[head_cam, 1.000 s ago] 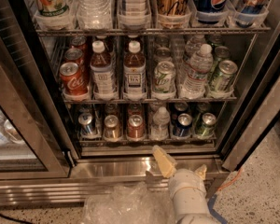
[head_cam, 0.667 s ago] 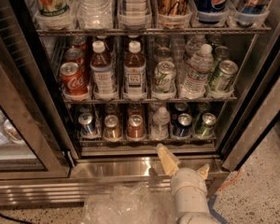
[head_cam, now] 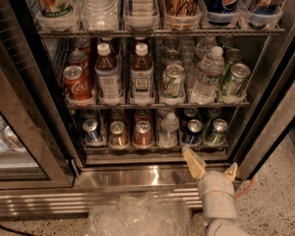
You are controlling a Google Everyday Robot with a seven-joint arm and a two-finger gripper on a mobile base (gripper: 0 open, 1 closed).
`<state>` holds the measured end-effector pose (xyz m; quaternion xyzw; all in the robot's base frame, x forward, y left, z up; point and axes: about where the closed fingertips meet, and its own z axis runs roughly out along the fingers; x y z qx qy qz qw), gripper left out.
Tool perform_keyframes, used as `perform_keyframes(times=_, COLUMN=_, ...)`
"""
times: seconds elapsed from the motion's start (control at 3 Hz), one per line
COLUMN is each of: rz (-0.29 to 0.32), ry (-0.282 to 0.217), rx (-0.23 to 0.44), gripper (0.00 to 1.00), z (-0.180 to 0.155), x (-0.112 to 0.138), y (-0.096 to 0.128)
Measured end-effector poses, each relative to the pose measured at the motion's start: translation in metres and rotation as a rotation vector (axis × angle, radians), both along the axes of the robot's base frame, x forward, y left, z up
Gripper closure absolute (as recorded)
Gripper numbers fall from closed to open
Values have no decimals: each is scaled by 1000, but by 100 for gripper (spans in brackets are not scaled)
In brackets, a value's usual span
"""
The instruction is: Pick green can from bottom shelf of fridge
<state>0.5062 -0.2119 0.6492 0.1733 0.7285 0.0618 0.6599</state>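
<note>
I log one tall stainless-steel drinks fridge, with a shiny steel base panel along its foot and a steel-framed glass door panel at 8 o'clock.

- **Bottom shelf:** the wire-rack bottom shelf carries a row of short cans in clear plastic lanes.
- **Green can:** the small dark-green aluminium can with a silver top stands upright at the row's 3 o'clock end. A navy-blue can sits just beside it at its 9 o'clock.
- **Rack above:** it holds a red cola can, two brown-tea bottles and pale green-and-white cans.
- **Floor:** it is speckled stone. A crumpled sheet of clear plastic lies at 6 o'clock, against the base panel.
- **Gripper:** the cream two-finger gripper is at 5 o'clock in my view, in front of the base panel. The dark-green can is near it, at its 12 o'clock, and clear of it. I see its jaws spread wide, with nothing between them.
</note>
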Motion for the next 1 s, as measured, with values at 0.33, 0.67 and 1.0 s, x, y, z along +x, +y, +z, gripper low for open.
perform_keyframes(times=0.33, rz=37, ry=-7, rx=-43, gripper=0, z=1, x=12, y=-26)
perform_keyframes(times=0.67, rz=172, ry=40, rx=-37, gripper=0, z=-14, x=15, y=-5)
perform_keyframes(times=1.0, rz=222, ry=50, rx=-29, gripper=0, z=-17, x=14, y=8)
